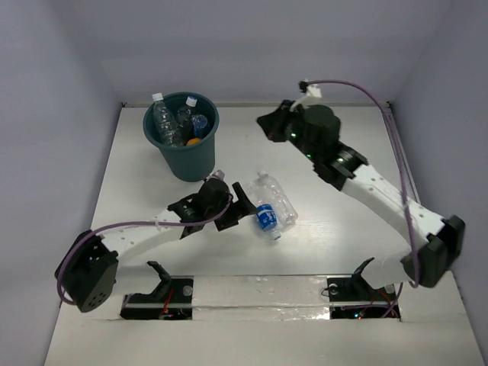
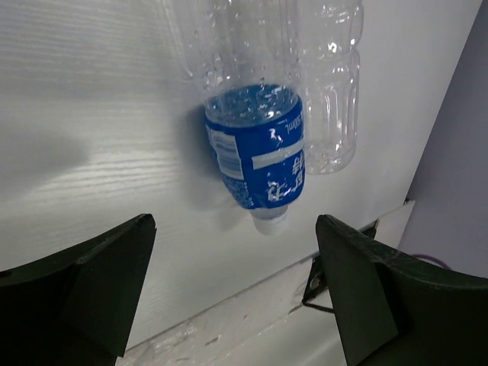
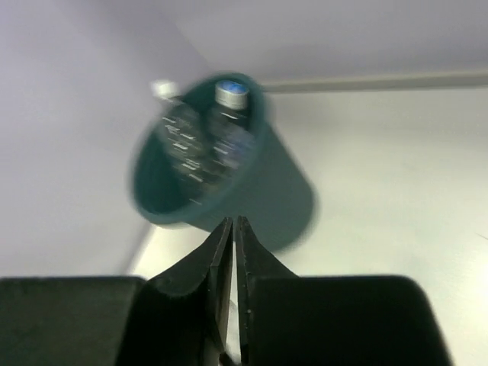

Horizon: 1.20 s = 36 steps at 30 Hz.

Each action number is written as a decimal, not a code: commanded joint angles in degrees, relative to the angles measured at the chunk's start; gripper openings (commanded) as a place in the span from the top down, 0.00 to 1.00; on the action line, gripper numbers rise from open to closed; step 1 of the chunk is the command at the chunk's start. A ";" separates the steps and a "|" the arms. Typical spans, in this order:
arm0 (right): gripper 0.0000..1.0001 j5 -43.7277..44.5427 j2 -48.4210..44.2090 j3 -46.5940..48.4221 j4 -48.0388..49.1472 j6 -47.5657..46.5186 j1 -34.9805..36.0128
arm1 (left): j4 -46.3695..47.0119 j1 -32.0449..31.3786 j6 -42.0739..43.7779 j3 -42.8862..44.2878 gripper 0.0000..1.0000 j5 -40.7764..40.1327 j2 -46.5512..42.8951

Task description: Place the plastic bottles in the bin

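From the top camera, the teal bin (image 1: 191, 164) is being shown upright at the far left of the table (image 1: 320, 240), with several bottles (image 1: 164, 122) being kept inside it, caps up. Two more are being left lying side by side, touching, near the table's middle: a blue-labelled bottle (image 1: 266, 217) and a clear ribbed bottle (image 1: 280, 200). The left gripper (image 1: 242, 204) is being held just beside them, spread wide and empty, apparently so that one can be straddled. The right gripper (image 1: 268, 126) is being held near the bin, well apart from the lying pair.

From the left wrist camera, the blue-labelled bottle is being framed between the two dark fingers (image 2: 99, 282), its cap nearest them. Nothing is being gripped, and the approach is judged to be aimed at this bottle.

From the right wrist camera, which is blurred, the jaws are being pressed together on nothing. The bin and its bottles are being faced just ahead.
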 commanded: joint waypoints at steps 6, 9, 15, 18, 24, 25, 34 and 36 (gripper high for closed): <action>0.26 -8.92 -14.02 -24.80 -9.90 -5.66 -10.72 | 5.51 -1.06 -0.74 8.30 0.11 -6.43 10.80; 0.06 -12.78 -10.95 -25.87 -13.15 -8.38 -11.96 | 5.69 -1.06 0.85 11.55 0.08 -8.61 16.95; 0.05 -15.17 -3.31 -24.46 -13.08 -9.18 -13.19 | 5.33 -1.06 1.29 15.69 0.12 -10.39 26.10; 0.05 -16.84 0.47 -22.54 -13.86 -9.79 -13.19 | 4.46 -1.06 1.29 16.21 0.21 -12.23 28.40; 0.04 -18.95 10.05 -19.37 -15.01 -11.73 -13.19 | 3.14 -1.06 1.64 11.56 0.41 -14.51 23.94; 0.04 -20.08 11.11 -18.84 -14.92 -11.81 -13.19 | 3.14 -1.06 1.82 11.03 0.46 -14.61 22.62; 0.12 -24.13 21.22 -14.71 -15.63 -11.91 -13.19 | -11.33 -0.53 8.57 14.00 0.54 -17.15 0.73; 0.22 -24.31 20.71 -14.88 -14.93 -11.38 -13.19 | -14.78 0.96 11.30 20.85 0.55 -18.47 -2.08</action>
